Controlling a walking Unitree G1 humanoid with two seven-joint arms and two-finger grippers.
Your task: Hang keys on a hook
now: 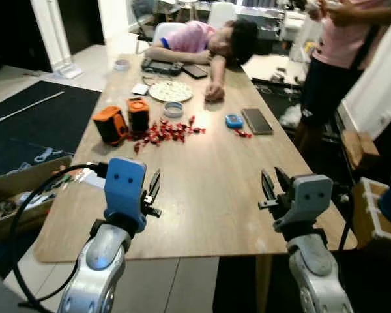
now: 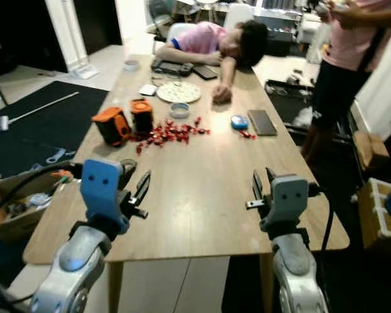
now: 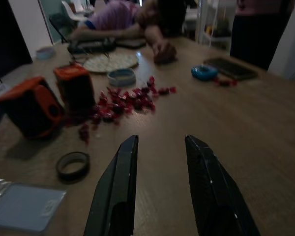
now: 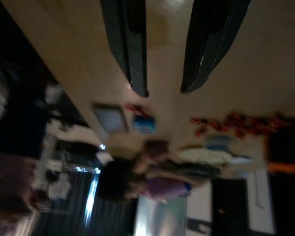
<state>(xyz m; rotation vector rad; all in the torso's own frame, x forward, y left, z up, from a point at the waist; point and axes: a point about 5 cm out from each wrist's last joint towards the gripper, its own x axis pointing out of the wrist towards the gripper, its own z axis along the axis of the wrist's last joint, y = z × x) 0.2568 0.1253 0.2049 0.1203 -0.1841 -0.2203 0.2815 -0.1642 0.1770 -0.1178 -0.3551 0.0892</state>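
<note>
Left hand (image 1: 154, 189) hovers over the tabletop's (image 1: 215, 195) near edge, fingers apart, holding nothing; right hand (image 1: 272, 184) likewise. Keys and hook cannot be made out. Beyond lie three tape rings (image 3: 73, 164), two orange boxes (image 1: 122, 120), scattered red candies (image 1: 169, 131), one blue disc (image 1: 234, 120) and two phones (image 1: 257, 120). Two people: one slumped (image 1: 205, 39), one standing (image 1: 339, 59).
</note>
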